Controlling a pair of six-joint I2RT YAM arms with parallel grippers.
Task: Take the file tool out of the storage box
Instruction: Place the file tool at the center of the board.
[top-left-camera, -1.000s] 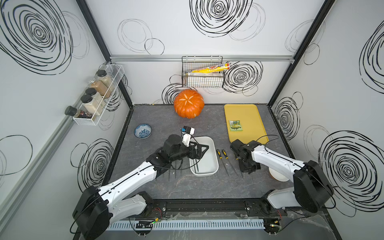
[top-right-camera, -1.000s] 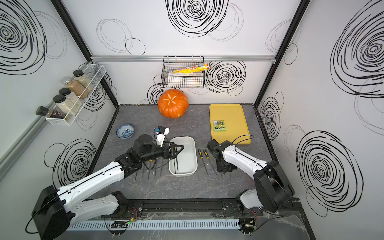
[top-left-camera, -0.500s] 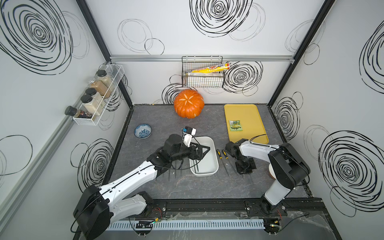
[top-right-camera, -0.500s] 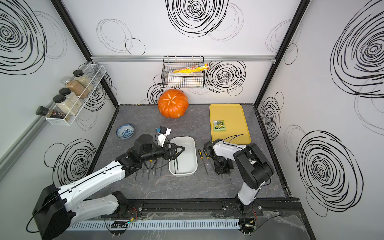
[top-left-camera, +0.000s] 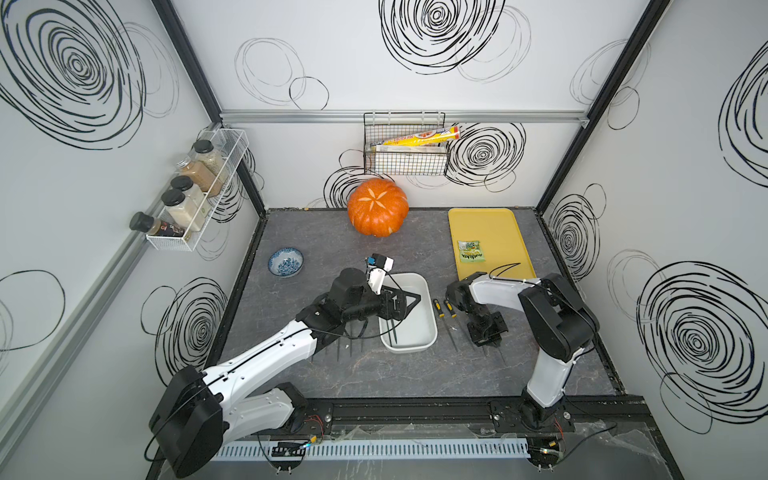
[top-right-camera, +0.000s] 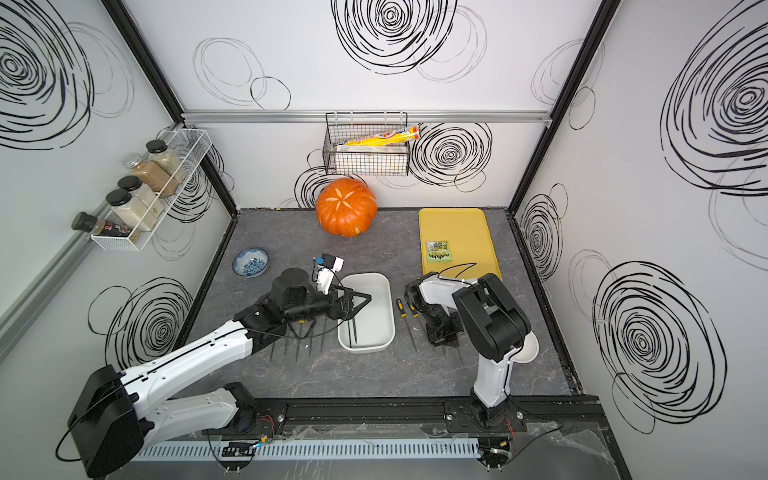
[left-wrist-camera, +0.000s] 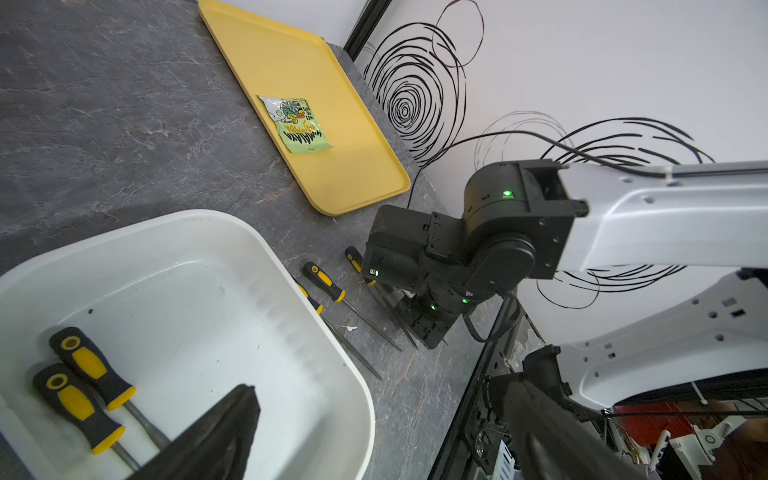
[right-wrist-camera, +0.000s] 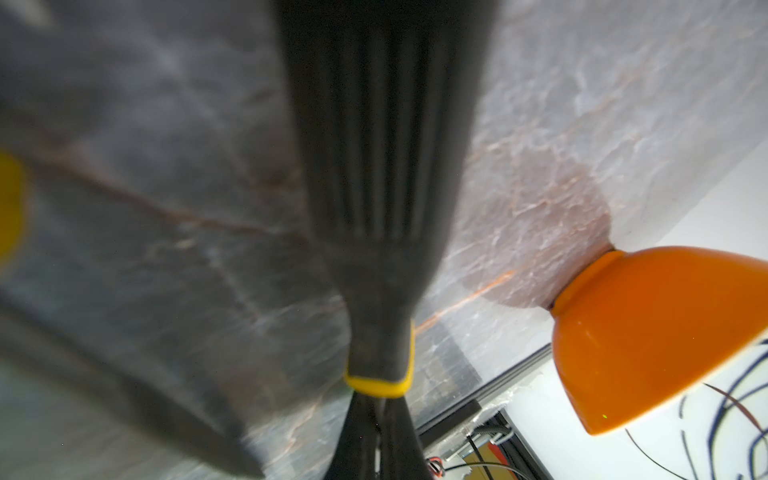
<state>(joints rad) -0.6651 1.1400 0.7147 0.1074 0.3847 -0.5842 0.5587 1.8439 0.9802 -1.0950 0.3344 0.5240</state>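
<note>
File tool (left-wrist-camera: 89, 368) | lies along storage box (top-left-camera: 417, 332), tip toward robot | left claw (top-left-camera: 405, 303) spread | right claw (top-left-camera: 486, 337) clenched

The grey stone-patterned table (top-left-camera: 332, 374) carries a pumpkin (top-left-camera: 377, 207) at the back, a blue bowl (top-left-camera: 285, 262) on the left, a yellow tray (top-left-camera: 490, 232) at the back right and a white box (top-left-camera: 409, 348) in the middle. Files (top-left-camera: 437, 306) lie on the bare top on both sides of the box. Another bowl (top-right-camera: 528, 352), orange outside, sits near the right edge.

Left arm (top-left-camera: 266, 353), right arm (top-left-camera: 494, 289) — white shells, black round joints, thin black cables (left-wrist-camera: 582, 153).
</note>
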